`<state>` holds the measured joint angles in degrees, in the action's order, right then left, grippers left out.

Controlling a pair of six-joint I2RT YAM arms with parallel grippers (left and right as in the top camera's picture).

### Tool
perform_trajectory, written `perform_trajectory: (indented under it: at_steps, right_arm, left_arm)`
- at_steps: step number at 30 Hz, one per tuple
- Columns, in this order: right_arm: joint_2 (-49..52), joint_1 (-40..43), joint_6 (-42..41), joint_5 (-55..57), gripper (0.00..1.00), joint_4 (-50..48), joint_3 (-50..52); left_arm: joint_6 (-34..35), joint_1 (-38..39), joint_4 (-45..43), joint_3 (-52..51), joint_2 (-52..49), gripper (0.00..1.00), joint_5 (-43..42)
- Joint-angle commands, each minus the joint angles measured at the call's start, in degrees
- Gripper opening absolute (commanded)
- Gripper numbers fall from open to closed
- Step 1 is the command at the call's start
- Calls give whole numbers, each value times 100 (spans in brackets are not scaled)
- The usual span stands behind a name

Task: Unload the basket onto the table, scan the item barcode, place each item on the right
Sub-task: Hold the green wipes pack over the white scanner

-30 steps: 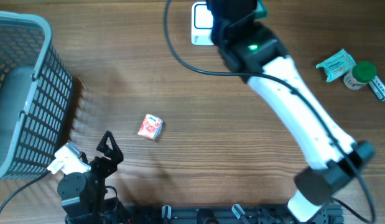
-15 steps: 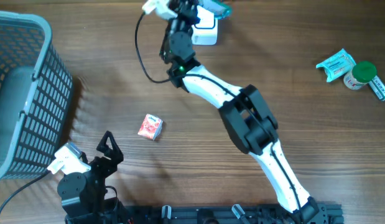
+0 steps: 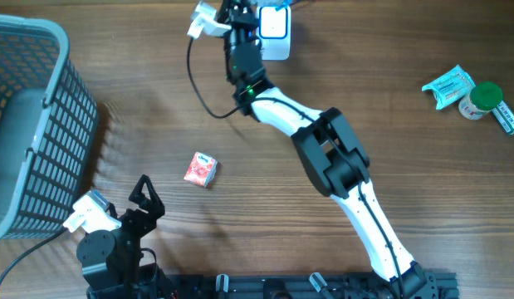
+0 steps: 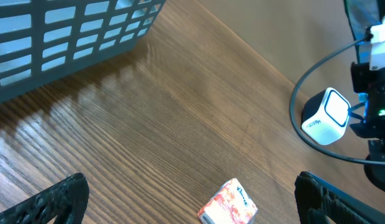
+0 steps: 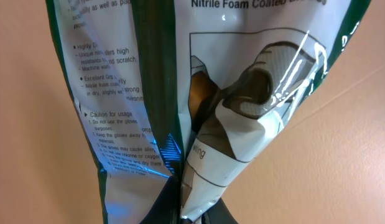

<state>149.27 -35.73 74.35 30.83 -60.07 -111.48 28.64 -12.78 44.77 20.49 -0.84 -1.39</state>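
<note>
Item: a green-and-white glove packet hung crumpled, with a glove picture printed on it.
Grip: the right gripper clamped its lower edge.
Light: a blue glow lay on the fold.

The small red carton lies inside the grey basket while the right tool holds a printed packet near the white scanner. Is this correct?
Not quite. The overhead view shows the small red carton on the table, outside the grey basket; the rest holds.

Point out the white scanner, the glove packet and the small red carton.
white scanner (image 4: 333,108): left wrist view, on its front face.
glove packet (image 5: 260,81): right wrist view, on the printed glove picture.
small red carton (image 3: 200,169): overhead view, on its top face.
</note>
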Motion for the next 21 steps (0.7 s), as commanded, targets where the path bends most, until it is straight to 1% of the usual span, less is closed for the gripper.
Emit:
perform_trajectory:
  at_steps: [1, 4, 6, 9, 11, 14, 17, 21]
  right_arm:
    - [179, 260, -433, -389, 5, -48, -55]
    - [332, 264, -1152, -455, 5, -17, -59]
    - [557, 212, -1434, -225, 5, 81, -59]
    - [879, 48, -1445, 33, 5, 111, -57]
    - [1038, -76, -1460, 197, 5, 304, -57]
    - [1071, -262, -2068, 763, 5, 605, -52]
    - [1071, -358, -2212, 922, 5, 741, -52]
    - [1056, -369, -2214, 1084, 4, 684, -57]
  left_arm:
    - [33, -9, -13, -2, 37, 100, 37]
    - [33, -9, -13, -2, 35, 100, 37]
    - [33, -9, -13, -2, 35, 100, 37]
    - [33, -9, -13, -2, 37, 100, 37]
    - [33, -9, -13, -2, 37, 100, 37]
    - [33, -9, -13, -2, 35, 100, 37]
    - [33, -9, -13, -2, 35, 100, 37]
    - [33, -9, -13, -2, 35, 100, 37]
